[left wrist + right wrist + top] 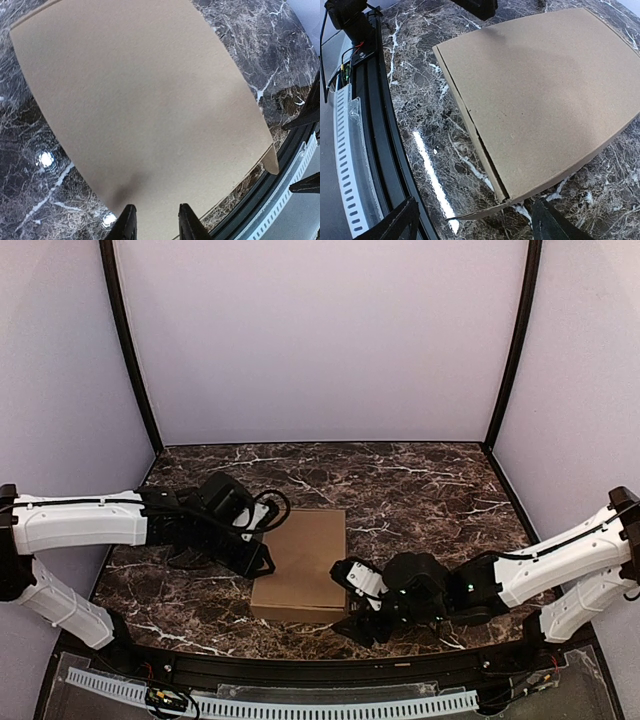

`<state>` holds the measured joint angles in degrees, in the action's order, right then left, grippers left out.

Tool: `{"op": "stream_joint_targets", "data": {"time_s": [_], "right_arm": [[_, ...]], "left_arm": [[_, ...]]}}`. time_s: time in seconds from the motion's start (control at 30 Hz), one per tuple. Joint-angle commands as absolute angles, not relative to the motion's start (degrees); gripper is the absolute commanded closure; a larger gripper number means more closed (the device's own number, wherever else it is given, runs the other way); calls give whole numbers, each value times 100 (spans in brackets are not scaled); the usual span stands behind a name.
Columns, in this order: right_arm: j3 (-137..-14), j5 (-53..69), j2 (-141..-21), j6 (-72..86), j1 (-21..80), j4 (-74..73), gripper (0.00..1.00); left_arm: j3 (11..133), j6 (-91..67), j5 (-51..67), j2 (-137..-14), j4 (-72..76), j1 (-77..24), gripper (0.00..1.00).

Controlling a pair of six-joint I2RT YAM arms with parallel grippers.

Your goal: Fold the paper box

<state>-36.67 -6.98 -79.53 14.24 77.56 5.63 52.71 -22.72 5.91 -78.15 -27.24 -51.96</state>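
The paper box (303, 560) is a folded, shallow brown cardboard mailer lying flat on the dark marble table, lid down. My left gripper (262, 558) is at its left edge. In the left wrist view the fingertips (127, 222) stand slightly apart just above the lid (140, 100), holding nothing. My right gripper (356, 598) is at the box's near right corner. In the right wrist view its jaws are wide open around that corner (507, 197). There the lid (545, 90) shows a narrow gap along the front wall, and a thin flap (470, 215) sticks out onto the table.
A black rail with a white perforated strip (300, 705) runs along the table's near edge, close to the box and the right gripper. Pale walls and black corner posts (130, 350) enclose the table.
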Motion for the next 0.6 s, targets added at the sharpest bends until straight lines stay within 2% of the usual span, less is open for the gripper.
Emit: {"op": "stream_joint_targets", "data": {"time_s": [0.0,0.4,0.57], "right_arm": [[-3511,-921,-7834,1821,7890,320,26],[-3466,-805,-8341,2187,7987,523,46],[-3570,-801,-8544,2162,7989,592,58]], "left_arm": [[5675,-2126,620,-8066,-3053,-5384,72],[5637,-2266,648,-8709,-2937,-5689,85],[5465,-2343,645,-8761,-2850,-5746,87]]}}
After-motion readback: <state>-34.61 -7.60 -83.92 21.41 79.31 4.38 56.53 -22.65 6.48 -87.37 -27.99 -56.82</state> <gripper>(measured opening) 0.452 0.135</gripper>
